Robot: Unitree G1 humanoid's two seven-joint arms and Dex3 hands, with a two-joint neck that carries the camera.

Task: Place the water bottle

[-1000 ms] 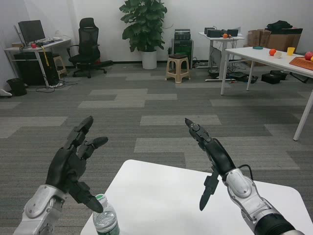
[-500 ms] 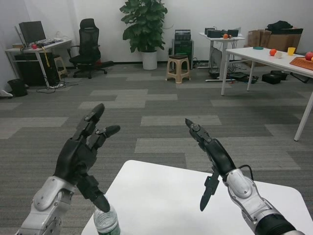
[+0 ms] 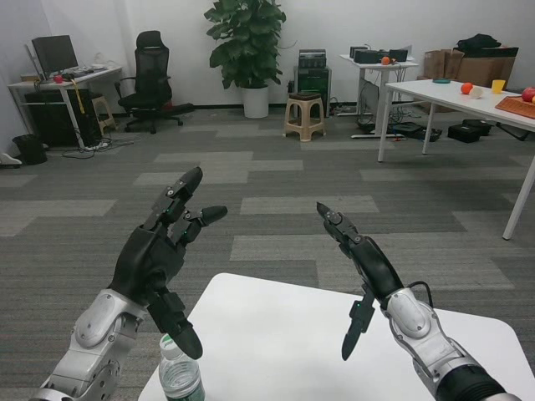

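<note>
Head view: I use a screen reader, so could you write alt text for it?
Two black robot hands are raised open over a white table, the left hand above a water bottle standing at the table's near left edge, the right hand holding nothing. Behind lie grey carpet, a potted plant, an office chair and desks.

Both forearms are cased in brushed silver metal with rounded, segmented shells. The left forearm (image 3: pixel 96 347) shows a smooth silver cuff at the wrist, with a small dark round fastener on its side and a dark seam lower down. The right forearm (image 3: pixel 426 342) is silver too, ending in a black ribbed band toward the elbow — a thin black cable loops out beside its wrist. Each arm carries a matte black hand: the left hand (image 3: pixel 159 259) has a broad, blocky palm and jointed, round-tipped fingers; the right hand (image 3: pixel 364 267) looks slimmer, with tapering black fingers.
</note>
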